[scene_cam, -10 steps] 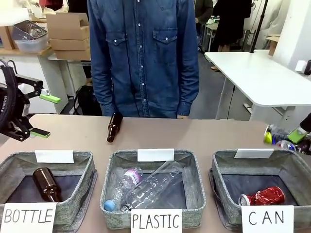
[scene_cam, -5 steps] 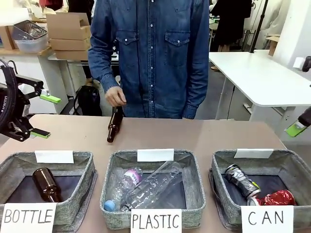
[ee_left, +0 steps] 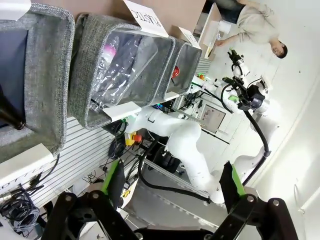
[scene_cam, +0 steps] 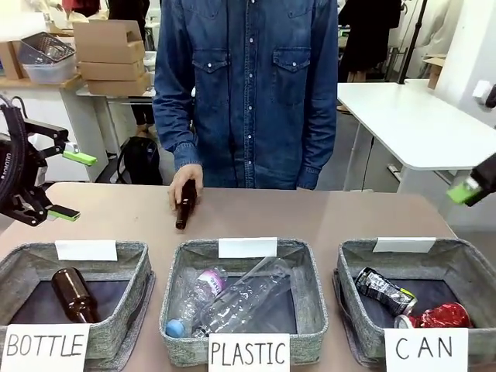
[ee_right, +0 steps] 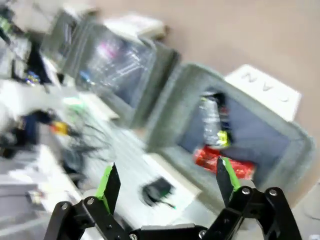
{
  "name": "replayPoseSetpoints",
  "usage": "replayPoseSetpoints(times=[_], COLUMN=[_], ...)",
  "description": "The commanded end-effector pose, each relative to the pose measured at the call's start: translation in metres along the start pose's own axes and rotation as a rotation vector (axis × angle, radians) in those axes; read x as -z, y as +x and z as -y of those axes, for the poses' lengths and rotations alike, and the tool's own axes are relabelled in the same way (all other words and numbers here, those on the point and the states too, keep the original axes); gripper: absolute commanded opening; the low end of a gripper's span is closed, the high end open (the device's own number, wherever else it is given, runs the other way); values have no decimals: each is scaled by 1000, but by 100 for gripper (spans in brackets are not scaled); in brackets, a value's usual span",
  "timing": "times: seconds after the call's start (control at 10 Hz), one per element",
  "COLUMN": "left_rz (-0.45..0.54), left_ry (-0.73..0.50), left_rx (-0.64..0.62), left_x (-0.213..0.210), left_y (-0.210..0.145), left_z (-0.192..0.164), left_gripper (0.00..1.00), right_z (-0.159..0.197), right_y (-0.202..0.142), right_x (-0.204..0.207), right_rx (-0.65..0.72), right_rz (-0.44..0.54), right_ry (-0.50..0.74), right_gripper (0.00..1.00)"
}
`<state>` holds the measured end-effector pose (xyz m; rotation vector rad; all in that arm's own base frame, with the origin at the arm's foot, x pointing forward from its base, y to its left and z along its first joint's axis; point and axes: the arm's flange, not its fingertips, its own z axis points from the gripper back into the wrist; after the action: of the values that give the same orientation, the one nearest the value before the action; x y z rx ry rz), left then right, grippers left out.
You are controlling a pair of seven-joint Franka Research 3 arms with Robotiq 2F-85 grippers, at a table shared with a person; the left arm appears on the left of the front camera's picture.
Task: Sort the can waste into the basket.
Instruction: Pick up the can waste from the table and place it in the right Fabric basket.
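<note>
Since half a second ago the dark can (scene_cam: 385,291) has settled lower in the CAN basket (scene_cam: 457,260), and the right gripper (scene_cam: 474,186) has lifted up and away at the picture's right edge. The person's hand (scene_cam: 186,180) has come down onto the brown bottle (scene_cam: 184,205) on the table (scene_cam: 333,217).

Right gripper is cut off by the frame in the front view; only one green pad (scene_cam: 463,191) shows there. The right wrist view is motion-blurred, but its fingers stand wide apart with nothing between them.

Dark can lies on its side, long axis running from upper left to lower right (print unreadable). Red can (scene_cam: 440,316) lies beside it at the front wall, partly hidden by the sign (scene_cam: 426,349); they seem to touch.

Left gripper (scene_cam: 66,184) hovers at the table's left edge, fingers spread, nothing held.
</note>
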<state>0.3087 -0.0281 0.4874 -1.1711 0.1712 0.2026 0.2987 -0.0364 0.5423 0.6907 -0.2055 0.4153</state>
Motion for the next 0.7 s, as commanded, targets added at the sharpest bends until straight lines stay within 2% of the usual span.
replayPoseSetpoints(times=[0.0,0.1,0.2,0.3,0.6], left_rz=[-6,-6,-6,-6,-6], left_ry=[-18,-18,-18,-18,-18], left_rx=[5,5,5,5,5], left_x=[2,2,2,2,2], left_y=[-3,-3,-3,-3,-3], left_z=[2,2,2,2,2], left_gripper=[100,100,100,100,100], right_z=[-2,9,20,1,1], right_y=[16,15,16,9,9], right_x=[-35,-46,-49,-33,-33], right_rx=[555,604,630,183,183], right_rz=[381,427,503,68,68], right_ry=[571,760,819,258,258], right_gripper=[100,100,100,100,100])
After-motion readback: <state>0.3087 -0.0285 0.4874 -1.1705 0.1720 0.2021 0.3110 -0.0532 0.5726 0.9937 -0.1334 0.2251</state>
